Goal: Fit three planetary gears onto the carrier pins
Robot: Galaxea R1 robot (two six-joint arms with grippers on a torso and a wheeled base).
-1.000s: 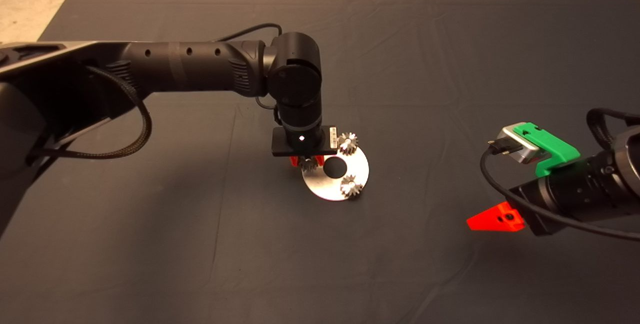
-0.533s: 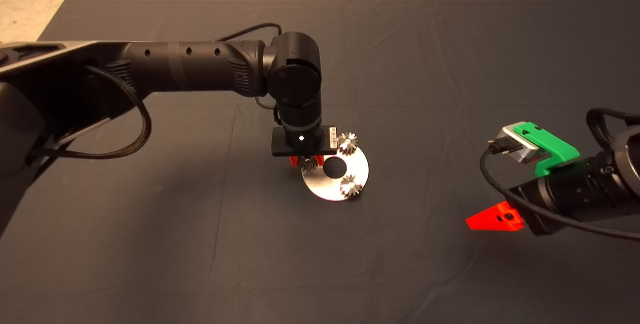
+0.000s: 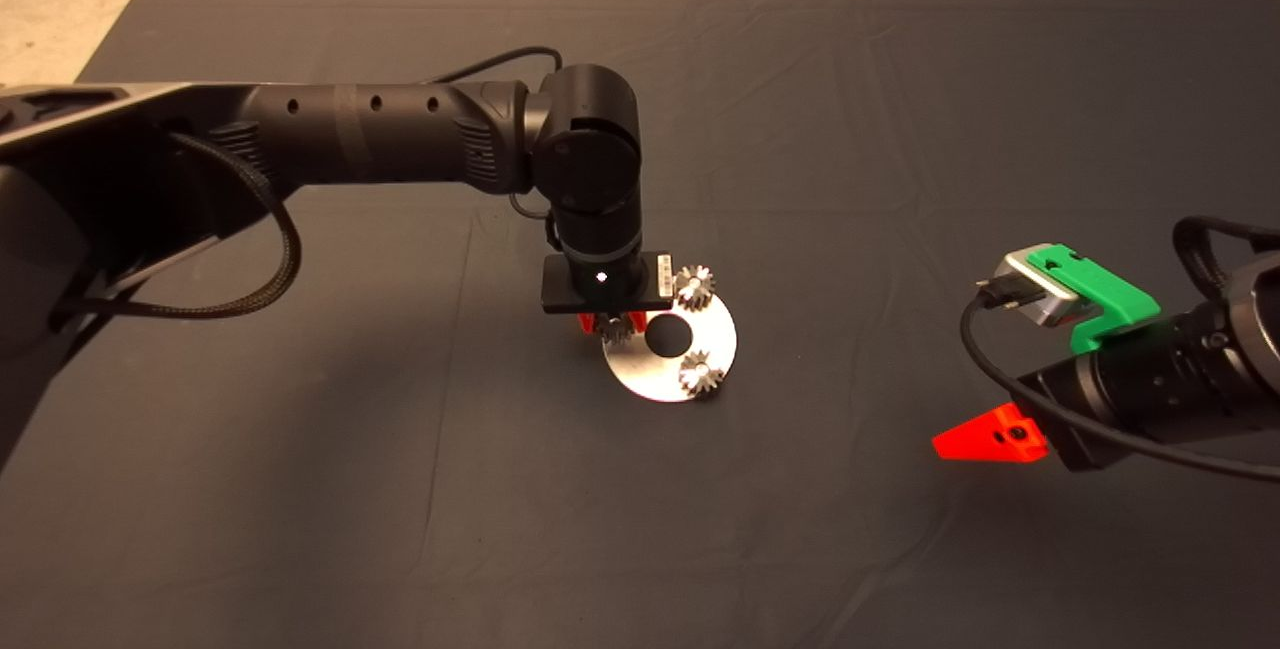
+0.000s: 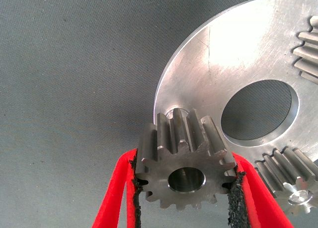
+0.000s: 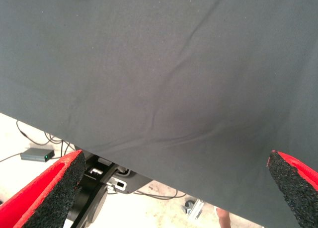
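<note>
The silvery round disc [image 3: 650, 379] lies mid-mat, and its bare face [image 4: 233, 59] shows at the upper right of the left wrist view. Two planetary gears [image 3: 694, 287] [image 3: 702, 372] stand on its far and near right sides, over their carrier pins, and both show again [image 4: 310, 39] [image 4: 293, 181] in the left wrist view. My left gripper [image 4: 185, 164] is shut on the third gear [image 4: 186, 161] at the disc's left rim [image 3: 612, 327]. One carrier pin [image 4: 175, 111] shows just past that gear. My right gripper [image 5: 175, 161] waits open at the right, with one red finger [image 3: 985, 437] in the head view.
The disc's central hole [image 3: 669, 333] opens onto the dark mat [image 3: 400, 479]. Pale floor [image 3: 60, 19] runs past the mat's far left corner. Beyond the mat's edge in the right wrist view there are cables and a small box [image 5: 37, 154] on the floor.
The left arm has stayed in place with the gear still in its fingers. The right arm has not moved.
</note>
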